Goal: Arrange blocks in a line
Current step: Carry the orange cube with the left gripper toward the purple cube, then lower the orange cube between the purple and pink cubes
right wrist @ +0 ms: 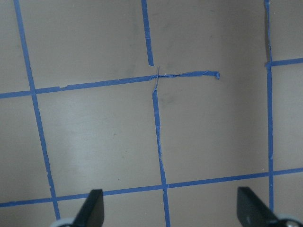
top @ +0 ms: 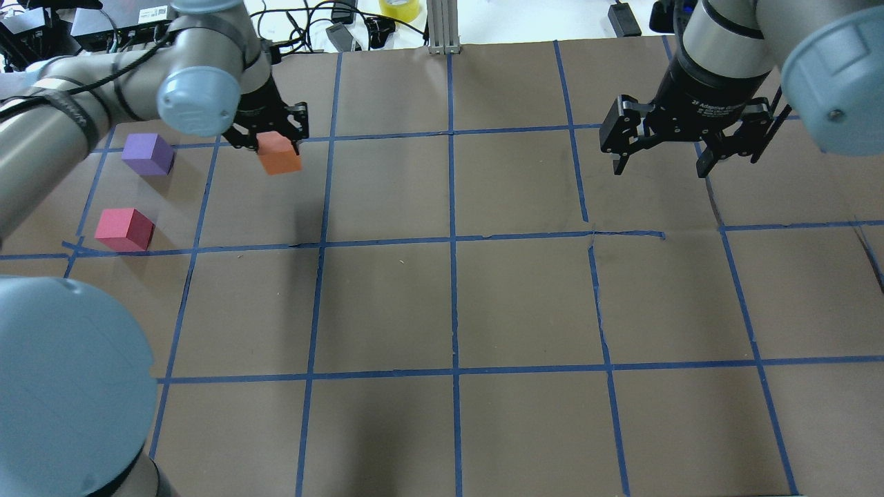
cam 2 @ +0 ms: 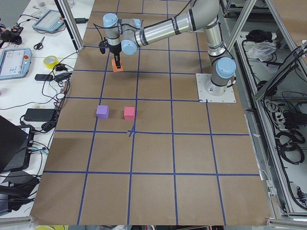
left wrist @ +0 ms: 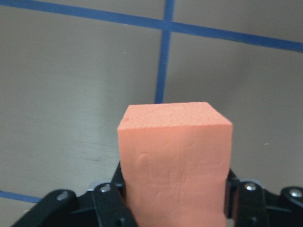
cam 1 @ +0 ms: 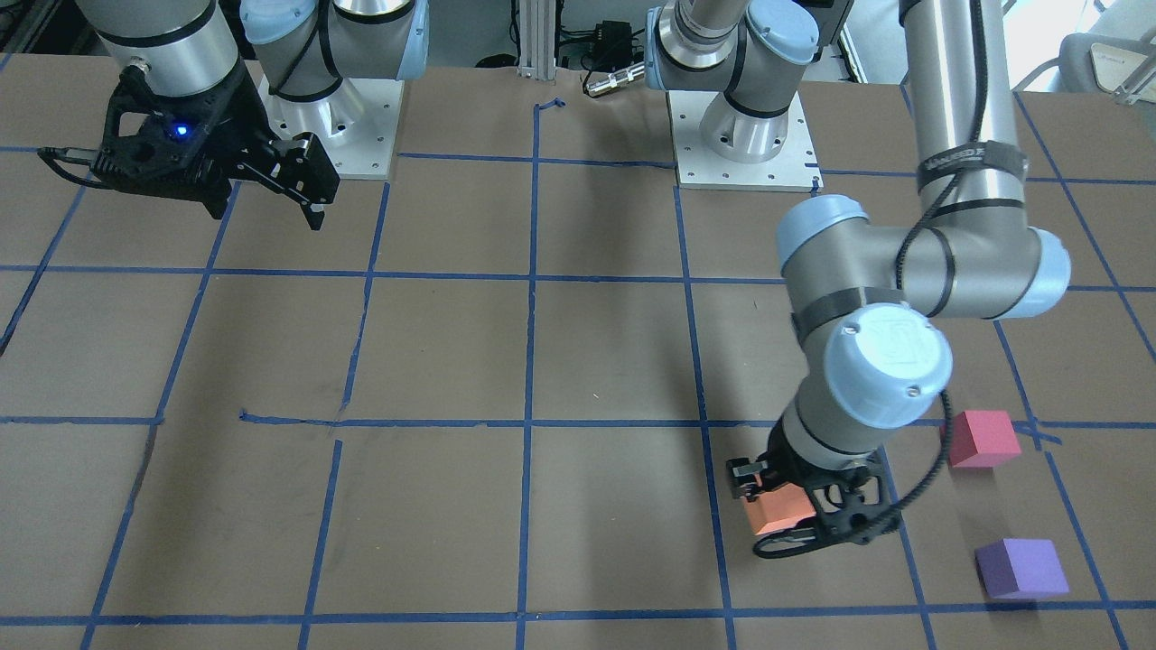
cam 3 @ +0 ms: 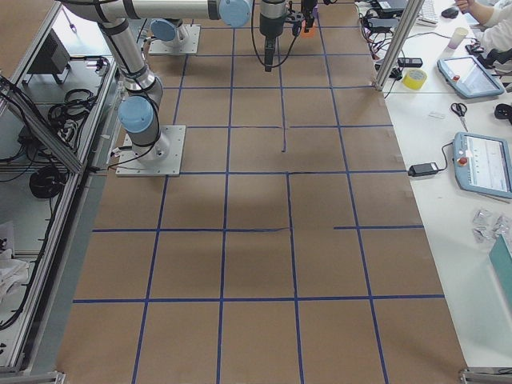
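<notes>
My left gripper (top: 273,141) is shut on the orange block (top: 279,153), at the far left of the table; the block also shows in the front view (cam 1: 778,511) and fills the left wrist view (left wrist: 174,161). The purple block (top: 148,153) and the pinkish-red block (top: 124,229) sit on the table left of it, apart from each other; in the front view the purple block (cam 1: 1021,568) and the pinkish-red block (cam 1: 983,439) lie at the right. My right gripper (top: 680,155) is open and empty, high over the far right of the table.
The brown table (top: 449,304) carries a blue tape grid. Both arm bases (cam 1: 745,135) stand at the robot's edge. Cables and a yellow tape roll (top: 399,8) lie beyond the far edge.
</notes>
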Tool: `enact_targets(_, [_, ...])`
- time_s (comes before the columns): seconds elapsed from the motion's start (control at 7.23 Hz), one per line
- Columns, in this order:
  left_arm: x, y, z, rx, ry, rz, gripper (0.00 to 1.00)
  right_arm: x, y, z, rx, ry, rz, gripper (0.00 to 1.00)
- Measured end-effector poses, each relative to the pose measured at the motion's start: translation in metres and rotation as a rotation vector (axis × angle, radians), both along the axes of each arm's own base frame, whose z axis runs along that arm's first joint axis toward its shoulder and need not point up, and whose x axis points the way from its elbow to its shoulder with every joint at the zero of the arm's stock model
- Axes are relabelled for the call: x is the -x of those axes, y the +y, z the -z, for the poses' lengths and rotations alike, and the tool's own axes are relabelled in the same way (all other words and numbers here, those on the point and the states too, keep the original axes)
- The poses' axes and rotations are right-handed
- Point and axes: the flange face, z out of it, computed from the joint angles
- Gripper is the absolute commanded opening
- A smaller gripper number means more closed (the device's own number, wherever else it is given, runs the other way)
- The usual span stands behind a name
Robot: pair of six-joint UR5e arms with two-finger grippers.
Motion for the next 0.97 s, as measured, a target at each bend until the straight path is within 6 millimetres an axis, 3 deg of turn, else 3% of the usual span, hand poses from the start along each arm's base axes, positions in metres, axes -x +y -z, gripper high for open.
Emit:
enact_targets(0.28, [-0.128,0.001,0.000,-0.024,-0.022,-0.018,0.00,-0.001,0.002,-0.002,0.001,0.001,-0.001,1.00])
enact_targets(0.42, [-0.177,0.004,0.005,-0.030,-0.041,0.004,0.00,-0.001,0.002,-0.003,0.000,0.002,-0.002,1.00])
enact_targets(0.69, [-0.241,0.011,0.007,-0.024,-0.056,0.047,0.00,0.000,0.002,-0.003,0.001,0.004,-0.003,1.00])
enact_targets(0.97, [-0.263,0.009,0.014,0.002,-0.013,0.092,0.00,0.000,0.002,-0.003,0.004,0.004,-0.005,1.00])
